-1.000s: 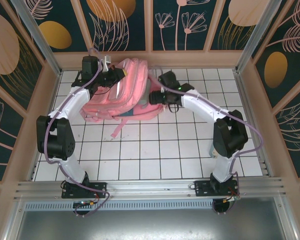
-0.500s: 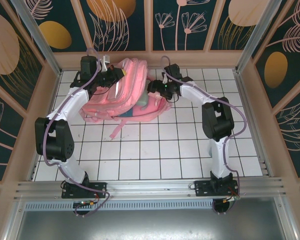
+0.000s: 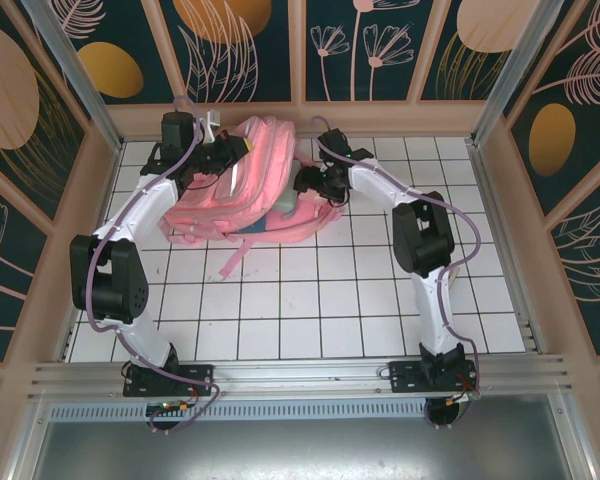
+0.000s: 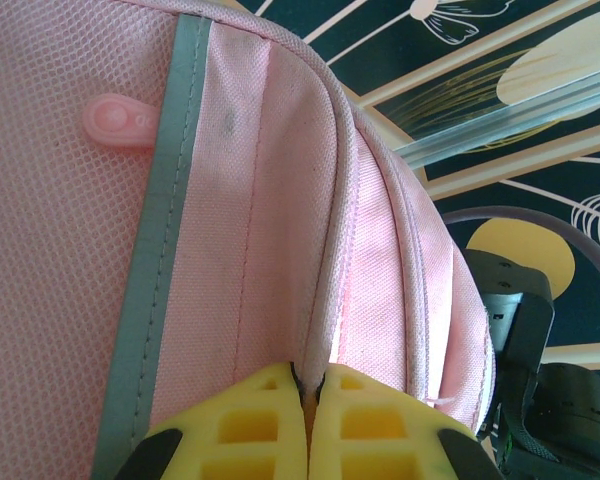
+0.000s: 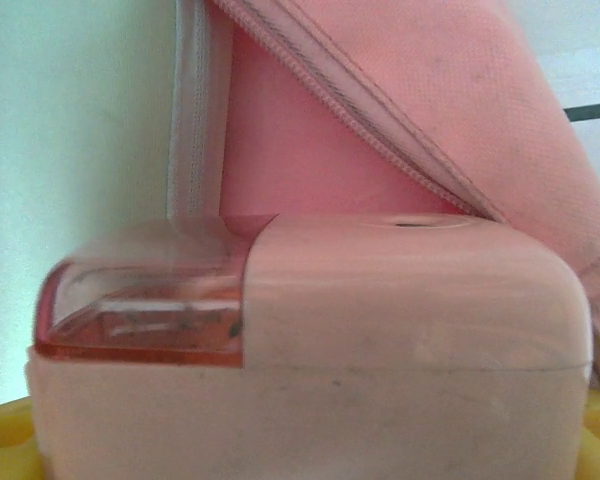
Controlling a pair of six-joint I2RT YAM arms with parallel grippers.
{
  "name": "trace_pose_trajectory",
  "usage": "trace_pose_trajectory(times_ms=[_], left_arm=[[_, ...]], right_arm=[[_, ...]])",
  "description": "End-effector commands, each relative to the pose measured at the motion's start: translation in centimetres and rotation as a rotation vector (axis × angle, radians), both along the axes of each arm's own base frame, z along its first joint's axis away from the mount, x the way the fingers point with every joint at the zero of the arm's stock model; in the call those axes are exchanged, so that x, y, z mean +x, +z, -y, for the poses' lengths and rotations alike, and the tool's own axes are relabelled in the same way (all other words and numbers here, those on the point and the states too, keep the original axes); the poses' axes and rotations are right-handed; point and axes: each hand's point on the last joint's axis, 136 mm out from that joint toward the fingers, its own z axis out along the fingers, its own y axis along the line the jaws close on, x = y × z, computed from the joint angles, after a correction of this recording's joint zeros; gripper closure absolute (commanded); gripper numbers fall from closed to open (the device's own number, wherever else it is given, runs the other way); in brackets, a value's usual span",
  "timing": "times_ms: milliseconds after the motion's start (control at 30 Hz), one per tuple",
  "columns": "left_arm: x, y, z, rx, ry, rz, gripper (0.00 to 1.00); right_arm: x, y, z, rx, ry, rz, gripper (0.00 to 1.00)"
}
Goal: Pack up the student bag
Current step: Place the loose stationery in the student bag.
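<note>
The student bag [image 3: 238, 190], a big soft pink backpack, lies on its side at the back left of the white tiled table. My left gripper [image 3: 242, 150] is shut on a raised fabric seam at the bag's top; its yellow fingertips [image 4: 260, 420] pinch that fold, with my left gripper [image 4: 307, 385] centred on it and the student bag [image 4: 260, 200] behind. My right gripper [image 3: 302, 181] is at the bag's open right side. A pink box [image 5: 310, 340] with a clear reddish window sits between its yellow fingertips [image 5: 2, 430], just before the open zipper [image 5: 400, 150].
A loose pink strap [image 3: 228, 262] trails onto the tiles in front of the bag. The wooden back wall [image 3: 300, 118] stands right behind it. A pink zipper pull [image 4: 120, 122] lies on the mesh panel. The right arm's dark wrist [image 4: 525, 400] is close by.
The right arm folded its elbow inward and lowered its gripper, bringing the pink box down at the bag's opening. The left gripper kept its hold on the seam.
</note>
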Motion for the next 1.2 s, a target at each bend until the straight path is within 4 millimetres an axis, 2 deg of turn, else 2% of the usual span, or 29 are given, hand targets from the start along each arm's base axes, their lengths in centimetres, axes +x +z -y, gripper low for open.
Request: trace_pose_trajectory(times_ms=[0, 33, 233, 400, 533, 600, 733, 800, 933, 1033, 1100, 1167], left_arm=[[-0.4, 3.8, 0.5, -0.043, -0.036, 0.099, 1.00], [-0.4, 3.8, 0.5, -0.041, -0.036, 0.100, 1.00], [-0.4, 3.7, 0.5, -0.037, -0.035, 0.099, 1.00], [-0.3, 3.6, 0.4, -0.036, -0.034, 0.099, 1.00], [-0.4, 3.7, 0.4, -0.034, -0.034, 0.101, 1.00], [-0.3, 3.5, 0.4, -0.033, -0.032, 0.096, 1.00], [-0.4, 3.5, 0.5, -0.040, -0.034, 0.096, 1.00], [0.1, 2.2, 0.6, -0.042, -0.035, 0.068, 1.00], [0.1, 2.1, 0.7, -0.048, -0.038, 0.063, 1.00], [0.0, 2.1, 0.7, -0.048, -0.039, 0.064, 1.00], [0.0, 2.0, 0.7, -0.047, -0.040, 0.063, 1.00], [-0.1, 2.0, 0.6, -0.044, -0.039, 0.063, 1.00]], right_arm=[[-0.2, -1.3, 0.3, -0.097, 0.013, -0.012, 0.04], [-0.1, -1.1, 0.2, -0.098, 0.012, -0.008, 0.01], [0.6, 1.3, 1.4, -0.123, -0.025, 0.052, 0.01], [0.8, 3.2, 1.6, -0.083, -0.024, 0.098, 0.02], [0.4, 2.3, 1.6, -0.079, -0.020, 0.069, 0.07], [0.0, 1.9, 0.9, -0.054, 0.000, 0.063, 0.19], [-0.6, 1.2, -1.4, -0.012, 0.033, 0.052, 0.33], [-0.8, 0.9, -2.8, -0.005, 0.054, 0.048, 0.35], [-1.6, 0.5, -6.3, 0.026, 0.112, 0.046, 0.39], [-1.9, -0.1, -7.6, 0.019, 0.132, 0.039, 0.38], [-1.7, -0.4, -7.0, -0.029, 0.108, 0.048, 0.37], [-1.0, -0.9, -4.7, -0.123, 0.041, 0.059, 0.34]])
